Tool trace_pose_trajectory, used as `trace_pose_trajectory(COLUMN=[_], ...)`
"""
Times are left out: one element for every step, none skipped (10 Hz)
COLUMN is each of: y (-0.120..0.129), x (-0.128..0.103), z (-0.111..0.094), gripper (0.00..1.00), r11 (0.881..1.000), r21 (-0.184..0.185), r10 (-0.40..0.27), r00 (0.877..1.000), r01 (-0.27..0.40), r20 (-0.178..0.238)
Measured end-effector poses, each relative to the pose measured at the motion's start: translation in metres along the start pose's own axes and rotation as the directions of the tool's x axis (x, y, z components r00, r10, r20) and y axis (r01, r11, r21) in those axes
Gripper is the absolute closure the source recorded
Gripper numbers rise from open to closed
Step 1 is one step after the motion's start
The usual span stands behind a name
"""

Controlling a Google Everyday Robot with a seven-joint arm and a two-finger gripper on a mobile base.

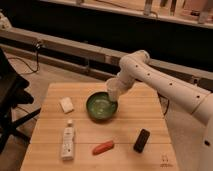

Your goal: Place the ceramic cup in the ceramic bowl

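Hovering over the far right rim of the round glossy dark green ceramic bowl (101, 106), the white arm's gripper (116, 90) grasps the small plain white ceramic cup (113, 92) on a wooden table (125, 132)

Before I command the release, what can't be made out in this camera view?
- Gripper over the ceramic bowl: its hold on the ceramic cup blurs into the white wrist.
- Gap between cup and bowl: not readable from this angle.
- Arm: cut off by the right edge.
- White bottle label: too small to read.
- Dark object on the table: unidentifiable.
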Motion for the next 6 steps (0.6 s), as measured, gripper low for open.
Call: trace_pose_trajectory(y=[-0.0006,0.0001,0.001,0.0022,0.0026,0.0029], x=[-0.0025,-0.0014,-0.0014,-0.0018,-0.0019,-0.0019], z=[0.0023,0.0036,0.004,0.0049,0.0056,0.0073], gripper=[0.98,0.98,0.98,0.98,0.98,0.98], r11=[1.0,1.0,1.0,1.0,1.0,1.0], r21=[-0.005,-0.01,-0.013,-0.018,-0.023,-0.028], r10=[0.0,0.002,0.0,-0.004,-0.007,-0.009], r00=[1.0,1.0,1.0,1.0,1.0,1.0], r01=[0.0,-0.002,0.0,0.004,0.007,0.009], r20=[0.001,0.001,0.002,0.002,0.003,0.0])
